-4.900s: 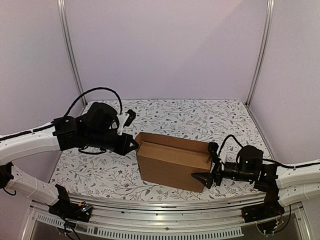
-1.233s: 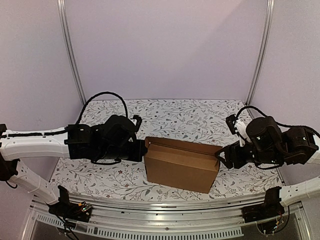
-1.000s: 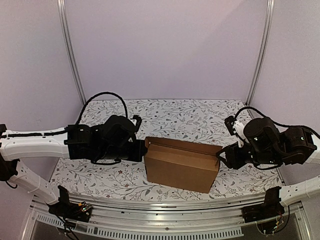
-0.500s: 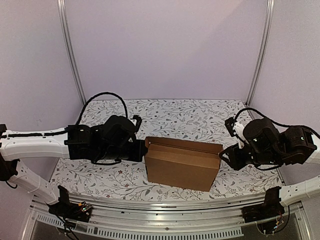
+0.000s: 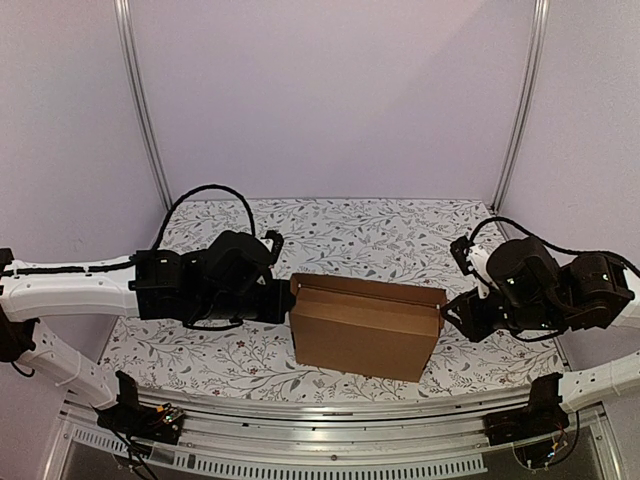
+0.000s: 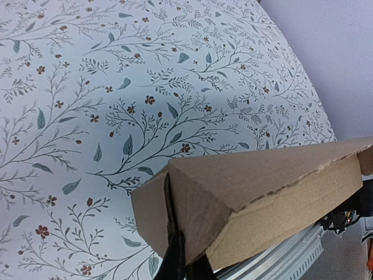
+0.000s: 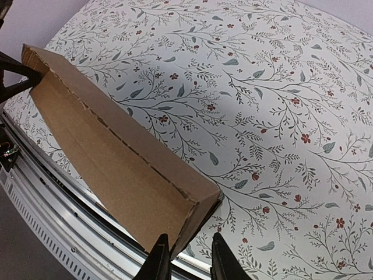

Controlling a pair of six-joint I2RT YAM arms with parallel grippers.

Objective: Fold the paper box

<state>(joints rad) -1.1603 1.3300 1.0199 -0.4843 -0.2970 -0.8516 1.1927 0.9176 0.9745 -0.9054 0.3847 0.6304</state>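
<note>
**A:** Box position?
**B:** The paper box [image 5: 362, 335] stands as a low rectangle near the front edge of the floral table [image 5: 200, 350], long side toward the arm bases, between both grippers.
**A:** Left gripper [image 6: 186, 265]?
**B:** Fingers together, tip against the box's left end.
**A:** Right gripper [image 7: 187, 245]?
**B:** Fingers slightly apart, straddling the right end wall. Can't tell if they clamp it.
**A:** Behind?
**B:** Floral cloth runs to the lilac back wall [image 5: 330, 100].
</note>
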